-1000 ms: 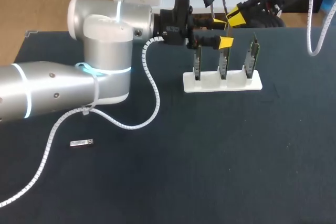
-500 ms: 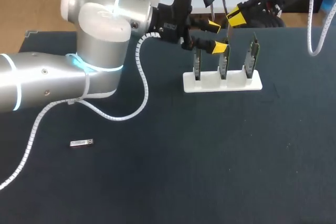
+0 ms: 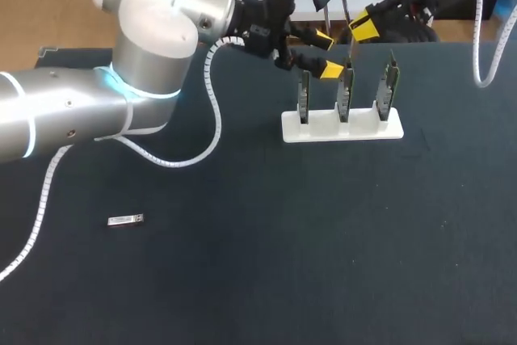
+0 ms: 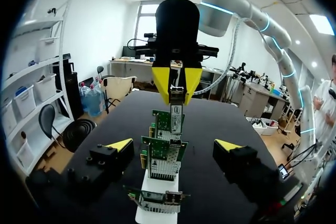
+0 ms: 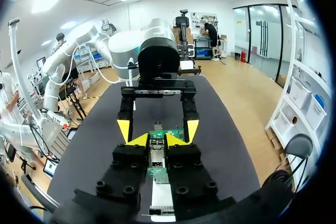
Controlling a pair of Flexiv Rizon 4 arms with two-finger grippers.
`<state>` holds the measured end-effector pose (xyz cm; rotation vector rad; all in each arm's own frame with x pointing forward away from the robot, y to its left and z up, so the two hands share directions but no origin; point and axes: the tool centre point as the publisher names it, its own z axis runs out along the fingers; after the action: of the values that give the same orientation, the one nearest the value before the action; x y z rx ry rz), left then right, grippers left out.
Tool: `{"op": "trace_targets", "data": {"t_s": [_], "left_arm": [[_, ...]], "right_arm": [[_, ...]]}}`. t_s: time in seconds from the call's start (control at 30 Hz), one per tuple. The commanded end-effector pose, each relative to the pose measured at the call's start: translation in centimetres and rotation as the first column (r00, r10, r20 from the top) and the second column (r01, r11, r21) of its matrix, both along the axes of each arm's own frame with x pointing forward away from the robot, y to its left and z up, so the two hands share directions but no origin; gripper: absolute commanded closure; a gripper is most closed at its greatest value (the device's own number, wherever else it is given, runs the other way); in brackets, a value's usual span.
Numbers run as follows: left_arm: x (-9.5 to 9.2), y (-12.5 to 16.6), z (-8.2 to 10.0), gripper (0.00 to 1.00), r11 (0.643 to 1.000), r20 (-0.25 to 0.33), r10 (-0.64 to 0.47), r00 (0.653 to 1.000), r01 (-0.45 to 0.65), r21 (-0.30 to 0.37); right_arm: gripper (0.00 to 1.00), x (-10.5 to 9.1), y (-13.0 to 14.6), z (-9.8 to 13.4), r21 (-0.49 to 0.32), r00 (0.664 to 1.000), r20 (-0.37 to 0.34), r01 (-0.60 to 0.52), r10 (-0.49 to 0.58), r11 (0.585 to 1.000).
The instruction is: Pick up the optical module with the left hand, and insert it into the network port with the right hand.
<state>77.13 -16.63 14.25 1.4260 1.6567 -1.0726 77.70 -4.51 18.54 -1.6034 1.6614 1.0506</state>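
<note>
1. Head view: left gripper, wide open and empty, has eased back from the card rack.
2. Right gripper pinches the optical module above the cards; insertion looks next.
3. Spare module lies on the table, well apart.

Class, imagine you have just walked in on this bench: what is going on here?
The right gripper is shut on a small optical module. It holds the module just above the middle network card of three standing in a white holder. Whether the module has entered a port cannot be seen. The left gripper is open and holds nothing, its fingers on either side of the row. A second module lies on the table, away from both arms.
</note>
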Motion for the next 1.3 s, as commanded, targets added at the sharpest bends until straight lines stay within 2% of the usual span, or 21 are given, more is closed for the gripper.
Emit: {"op": "trace_targets", "data": {"t_s": [0.03, 0.47, 1.3], "left_arm": [[0.47, -0.42, 0.05, 0.0, 1.0, -0.008, -0.02, 1.0, 0.02, 0.016], [-0.4, -0.75, -0.49, 0.0, 0.999, -0.031, -0.039, 0.999, 0.039, 0.021], [-0.38, -0.6, -0.42, 0.0, 0.999, -0.025, -0.045, 0.999, 0.045, 0.014]], "right_arm": [[1.0, -0.01, 0.0, -0.07, 0.003, 1.0, 0.002, 0.001, -0.001, 1.0], [1.0, 0.05, 0.06, -0.14, 0.007, 1.0, 0.002, 0.004, -0.004, 1.0], [1.0, 0.01, 0.1, -0.39, -0.003, 1.0, -0.001, -0.004, 0.004, 1.0]]}}
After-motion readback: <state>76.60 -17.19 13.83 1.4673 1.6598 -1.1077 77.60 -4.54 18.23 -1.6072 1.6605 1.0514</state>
